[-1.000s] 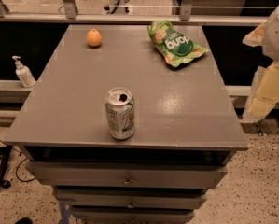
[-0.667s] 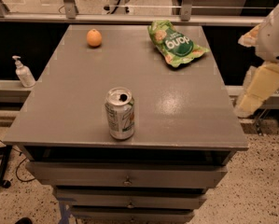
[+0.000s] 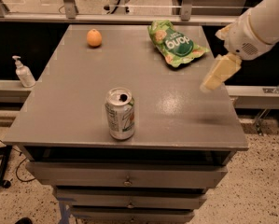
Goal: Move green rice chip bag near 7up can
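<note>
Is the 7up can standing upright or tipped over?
Upright: the 7up can stands on its base, top facing up. The gripper hangs over the table, right side.

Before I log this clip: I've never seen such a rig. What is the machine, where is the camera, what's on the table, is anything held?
The white limb at right is a mobile robot's arm; its pale gripper hovers above the right edge of the grey table, touching nothing, with nothing visible in it. The one camera looks down on the table from its drawer side. On the table: the 7up can upright near the front, the green rice chip bag lying at the far right, a small orange fruit at the far left. A pump bottle stands on a ledge to the left.
</note>
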You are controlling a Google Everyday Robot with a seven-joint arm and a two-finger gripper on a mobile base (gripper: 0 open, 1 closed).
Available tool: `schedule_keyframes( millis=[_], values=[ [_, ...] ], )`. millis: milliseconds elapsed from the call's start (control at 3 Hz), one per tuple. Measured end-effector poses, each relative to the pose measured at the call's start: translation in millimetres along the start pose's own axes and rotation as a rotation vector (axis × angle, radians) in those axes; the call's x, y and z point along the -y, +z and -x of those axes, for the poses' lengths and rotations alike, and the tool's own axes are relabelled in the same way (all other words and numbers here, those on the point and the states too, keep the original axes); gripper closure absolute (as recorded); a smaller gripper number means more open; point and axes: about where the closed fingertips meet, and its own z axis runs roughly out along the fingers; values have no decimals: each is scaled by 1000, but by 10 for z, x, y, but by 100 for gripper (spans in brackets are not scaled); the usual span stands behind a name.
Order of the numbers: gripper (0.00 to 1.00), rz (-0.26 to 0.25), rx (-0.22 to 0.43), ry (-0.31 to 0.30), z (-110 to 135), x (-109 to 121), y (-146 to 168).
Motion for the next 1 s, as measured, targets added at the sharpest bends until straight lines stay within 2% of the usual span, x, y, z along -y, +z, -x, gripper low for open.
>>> schedule_keyframes(
  millis=[667,1000],
  values=[
    [0,-56,238,136,418,813,595],
    [0,-56,333,203,642,1071,850]
  ],
)
